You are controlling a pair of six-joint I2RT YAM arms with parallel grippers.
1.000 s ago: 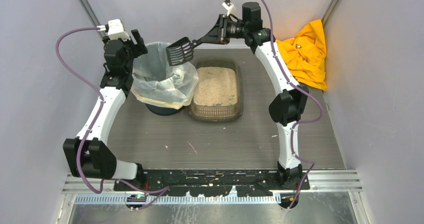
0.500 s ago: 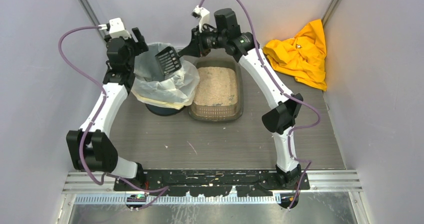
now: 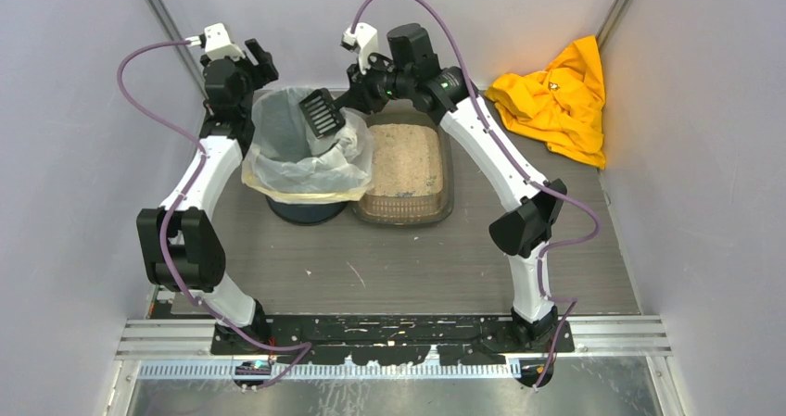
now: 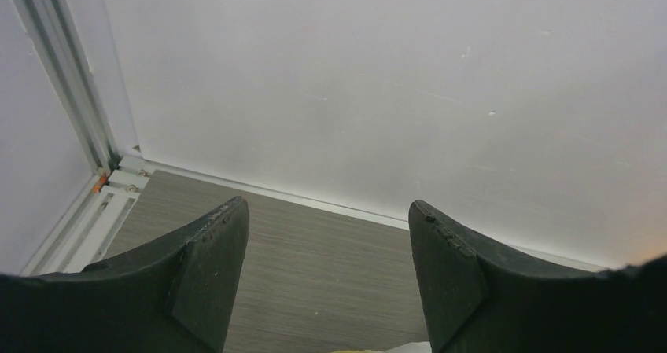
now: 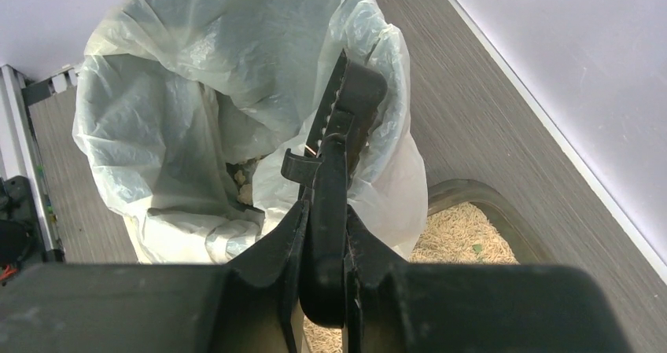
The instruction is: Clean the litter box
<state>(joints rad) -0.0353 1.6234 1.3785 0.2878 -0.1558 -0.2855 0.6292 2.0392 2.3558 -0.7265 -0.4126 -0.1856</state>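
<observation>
The litter box (image 3: pixel 404 214), a shallow brownish tray of pale granules, sits on the table right of the bin; its corner (image 5: pixel 474 193) shows in the right wrist view. My right gripper (image 3: pixel 357 92) (image 5: pixel 325 211) is shut on the handle of the black slotted scoop (image 3: pixel 322 112) (image 5: pixel 344 113). The scoop is tilted edge-down over the bin's mouth. My left gripper (image 3: pixel 254 65) (image 4: pixel 326 211) hangs open by the bin's far left rim, facing the back wall, with nothing between its fingers.
The round bin with a white bag liner (image 3: pixel 278 180) (image 5: pixel 157 109) stands left of the tray, with a few clumps (image 5: pixel 240 182) at its bottom. A crumpled yellow cloth (image 3: pixel 551 96) lies at the back right. Walls close in on three sides.
My right arm swung left, carrying the scoop from beside the tray's far corner to over the bin and tilting it. My left gripper moved back toward the wall, and the bag mouth now gapes wider.
</observation>
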